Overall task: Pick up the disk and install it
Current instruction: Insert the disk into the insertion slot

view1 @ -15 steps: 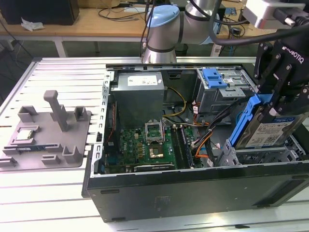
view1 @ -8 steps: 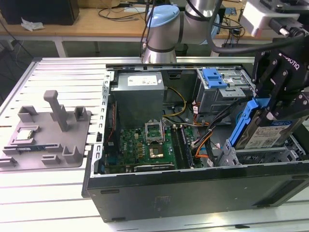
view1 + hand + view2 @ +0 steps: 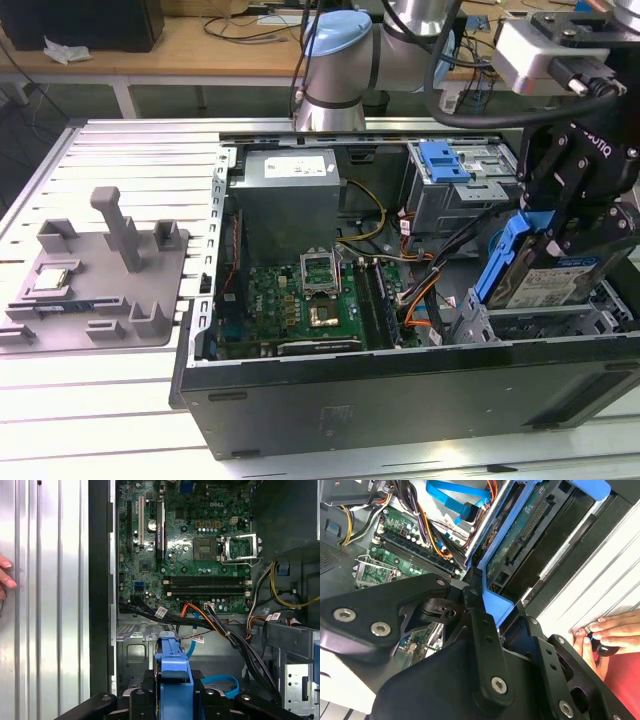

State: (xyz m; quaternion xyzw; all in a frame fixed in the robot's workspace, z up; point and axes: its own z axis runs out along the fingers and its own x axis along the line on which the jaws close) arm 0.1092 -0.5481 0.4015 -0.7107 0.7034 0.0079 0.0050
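Your gripper (image 3: 565, 228) clamps the disk (image 3: 548, 285), tilted on edge over the bay (image 3: 530, 322), at 3 o'clock from the motherboard (image 3: 300, 300). Best keep its blue frame square to the bay's rails. Cables (image 3: 422, 298) crowd 9 o'clock, the case wall (image 3: 400, 385) bounds 6 o'clock, and a hand (image 3: 610, 632) rests outside.

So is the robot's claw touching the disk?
Touching. In the first wrist view the gripper clamps the disk by its blue frame; the exterior view shows it held tilted over the case.
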